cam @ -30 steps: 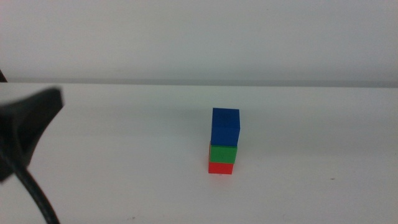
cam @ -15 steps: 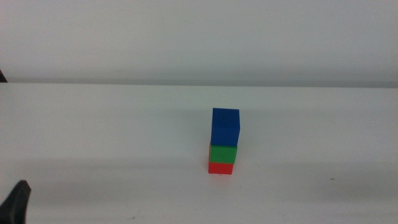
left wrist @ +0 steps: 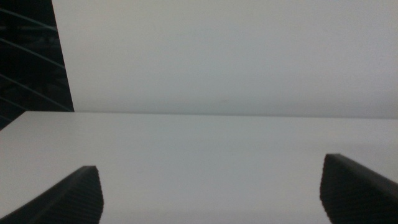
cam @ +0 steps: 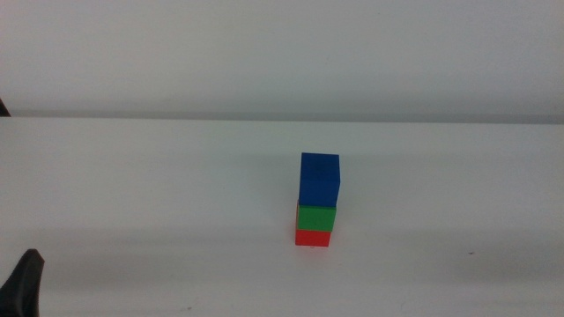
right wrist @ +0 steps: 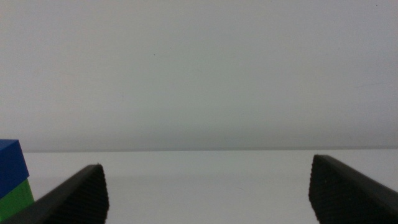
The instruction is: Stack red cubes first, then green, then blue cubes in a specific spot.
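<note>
A stack of three cubes stands on the white table in the middle view: the red cube (cam: 313, 238) at the bottom, the green cube (cam: 316, 217) on it, the blue cube (cam: 319, 180) on top. My left gripper (left wrist: 211, 193) is open and empty; only a dark tip (cam: 25, 283) of it shows at the middle view's lower left corner, far from the stack. My right gripper (right wrist: 208, 193) is open and empty, out of the middle view. Its wrist view shows the blue cube (right wrist: 11, 165) and green cube (right wrist: 15, 199) at the picture's edge.
The white table (cam: 159, 194) runs back to a plain white wall. A dark area (left wrist: 28, 56) shows beside the wall in the left wrist view.
My left arm has drawn back from the table's left side to the lower left corner of the middle view. The stack has not moved.
</note>
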Robot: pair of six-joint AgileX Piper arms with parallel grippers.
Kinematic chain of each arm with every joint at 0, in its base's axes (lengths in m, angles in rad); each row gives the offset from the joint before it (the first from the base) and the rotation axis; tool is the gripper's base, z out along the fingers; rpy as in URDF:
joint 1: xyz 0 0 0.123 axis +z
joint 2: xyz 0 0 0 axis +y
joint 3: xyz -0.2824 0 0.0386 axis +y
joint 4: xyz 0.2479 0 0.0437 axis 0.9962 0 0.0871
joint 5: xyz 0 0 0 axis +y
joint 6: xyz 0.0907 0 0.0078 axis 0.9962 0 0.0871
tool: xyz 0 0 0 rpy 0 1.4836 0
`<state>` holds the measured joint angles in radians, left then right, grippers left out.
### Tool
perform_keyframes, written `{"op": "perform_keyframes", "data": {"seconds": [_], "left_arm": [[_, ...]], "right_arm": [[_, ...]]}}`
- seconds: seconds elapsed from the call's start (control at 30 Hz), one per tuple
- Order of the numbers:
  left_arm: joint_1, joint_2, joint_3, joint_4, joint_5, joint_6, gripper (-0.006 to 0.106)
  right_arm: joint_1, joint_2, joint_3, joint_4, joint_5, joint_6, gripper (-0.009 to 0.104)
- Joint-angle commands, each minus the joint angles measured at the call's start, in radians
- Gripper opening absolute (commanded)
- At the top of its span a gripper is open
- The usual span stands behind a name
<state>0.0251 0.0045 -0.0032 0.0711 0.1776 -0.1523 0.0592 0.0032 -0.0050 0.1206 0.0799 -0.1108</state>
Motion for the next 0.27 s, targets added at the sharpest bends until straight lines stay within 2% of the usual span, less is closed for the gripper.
{"op": "perform_keyframes", "data": {"seconds": [0.0,0.23], "left_arm": [[-0.006,-0.041,0.039,-0.001,-0.017,-0.004,0.094],[-0.006,-0.041,0.039,-0.001,-0.026,-0.004,0.094]], "right_arm": [[-0.011,-0.039,0.043,-0.002,-0.016,-0.009,0.086],[-0.011,-0.039,0.043,-0.002,-0.016,-0.009,0.086]]}}
